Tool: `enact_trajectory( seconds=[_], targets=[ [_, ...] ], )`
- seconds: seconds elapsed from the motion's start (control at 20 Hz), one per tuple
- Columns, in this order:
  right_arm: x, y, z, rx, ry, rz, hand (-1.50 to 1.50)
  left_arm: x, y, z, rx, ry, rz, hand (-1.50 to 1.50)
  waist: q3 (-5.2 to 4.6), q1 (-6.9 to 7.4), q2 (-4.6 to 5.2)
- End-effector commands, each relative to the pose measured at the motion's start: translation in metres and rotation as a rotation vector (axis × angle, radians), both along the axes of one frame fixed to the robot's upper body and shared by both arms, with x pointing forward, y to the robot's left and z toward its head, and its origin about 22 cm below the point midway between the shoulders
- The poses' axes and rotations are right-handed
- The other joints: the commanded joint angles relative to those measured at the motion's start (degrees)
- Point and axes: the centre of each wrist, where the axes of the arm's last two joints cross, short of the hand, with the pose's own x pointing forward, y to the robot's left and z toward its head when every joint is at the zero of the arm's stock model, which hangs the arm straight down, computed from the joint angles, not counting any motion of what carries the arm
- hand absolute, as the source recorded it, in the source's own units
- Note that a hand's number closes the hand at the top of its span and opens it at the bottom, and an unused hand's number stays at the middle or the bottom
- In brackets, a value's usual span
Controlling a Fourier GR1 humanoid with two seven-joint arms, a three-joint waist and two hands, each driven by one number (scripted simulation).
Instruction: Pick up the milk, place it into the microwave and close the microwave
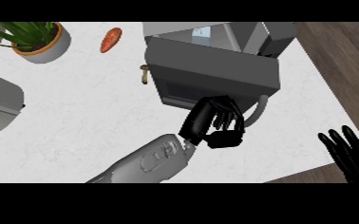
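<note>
Landmark: microwave, grey box at centre of the white counter. Its door looks swung round toward the front, nearly or partly shut; the exact gap can't be read from above. A pale handle curves off the door's lower right corner.

Left hand sits just in front of the microwave, touching or almost touching the door face. Fingers are curled, nothing visible inside them, so clenched on nothing; looks like a push on the door rather than a grasp.

Right hand is well to the right of the microwave at the counter's edge, fingers straight and up, resting.

Milk: a small pale carton shape shows through the opening at the microwave's top; probably that, not certain.

Judgement: pick and place done, door closing in progress. Left: finish the swing until flush, withdraw.

Elsewhere: potted plant far left of the microwave, an orange carrot-like item between the two, a small brownish thing against the left wall.
</note>
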Motion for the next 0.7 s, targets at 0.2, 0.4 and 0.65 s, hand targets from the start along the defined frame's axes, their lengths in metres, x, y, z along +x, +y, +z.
enact_trajectory(
  seconds=[0.2, 0.4, 0.65],
  targets=[
    [-0.001, 0.004, 0.017, -0.002, -0.005, 0.017, -1.50, 0.034, -0.001, 0.018, -0.043, -0.014, 0.103, 1.50, 0.03, -1.89, 0.82],
    [0.001, 0.003, 0.022, 0.000, 0.007, -0.004, -1.50, 0.053, -0.003, 0.039, -0.096, 0.007, 0.117, 1.50, 0.07, -1.61, 1.17],
    [0.002, 0.003, 0.029, -0.006, -0.005, 0.009, -1.50, 0.062, 0.006, 0.030, -0.117, 0.004, 0.155, 1.50, 0.08, -2.53, 1.72]
  ],
)
